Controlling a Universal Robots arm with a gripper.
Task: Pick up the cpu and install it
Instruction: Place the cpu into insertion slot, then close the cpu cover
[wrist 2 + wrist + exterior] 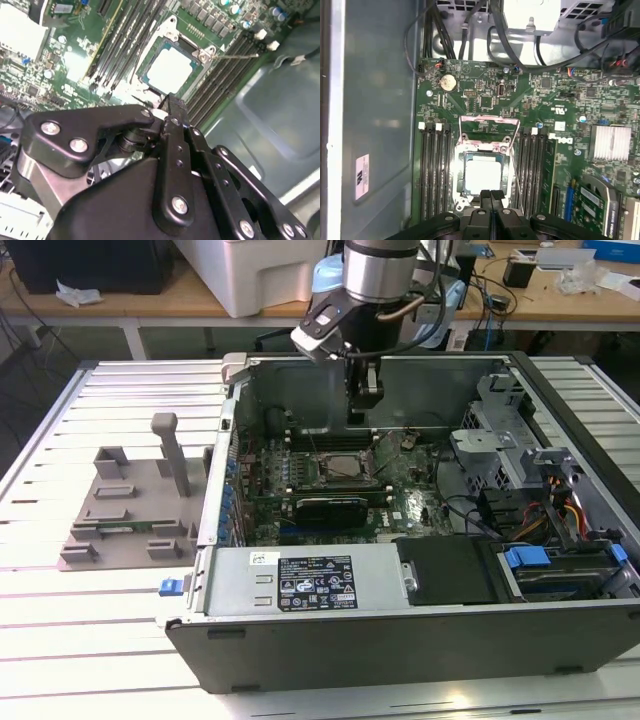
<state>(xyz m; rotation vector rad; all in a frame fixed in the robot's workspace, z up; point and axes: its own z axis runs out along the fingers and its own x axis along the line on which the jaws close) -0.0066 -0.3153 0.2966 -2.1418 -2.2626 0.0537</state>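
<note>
Jaws on the gripper (pixel 491 193) are pressed together with nothing between them. The cpu (pixel 482 173) sits flat in the socket, silver top up, with the load plate (pixel 488 131) flipped open beyond it. In both wrist views the closed fingertips (pixel 169 100) overlap the chip's near edge. The exterior view shows the gripper hanging above the socket and apart from the board. Empty RAM slots (pixel 434 170) run along both sides of the socket on the green motherboard (pixel 545 100), with a coin cell (pixel 448 82) further up the board. The open PC case (pixel 400 640) lies on its side on a white slatted table (pixel 100 630), power supply (pixel 300 585) at its near wall. A grey fixture block (pixel 130 510) sits on the table at the exterior view's left of the case. Workbenches (pixel 200 302) with clutter stand behind.
</note>
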